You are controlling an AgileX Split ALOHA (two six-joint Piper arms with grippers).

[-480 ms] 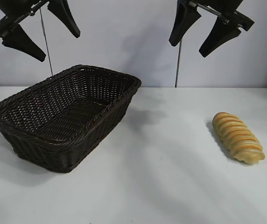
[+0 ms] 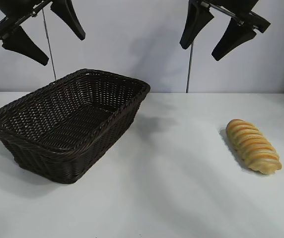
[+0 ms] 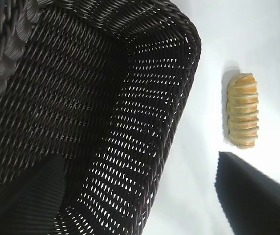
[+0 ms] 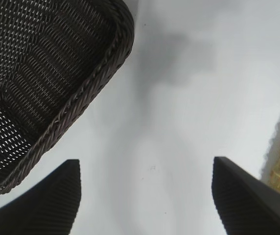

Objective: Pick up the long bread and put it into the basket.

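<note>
Bread (image 2: 253, 146) on table, right gripper (image 2: 222, 33) high above

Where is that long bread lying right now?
In the exterior view the long bread lies on the white table at the right side, well apart from the basket on the left, below the raised open right pincer.
</note>
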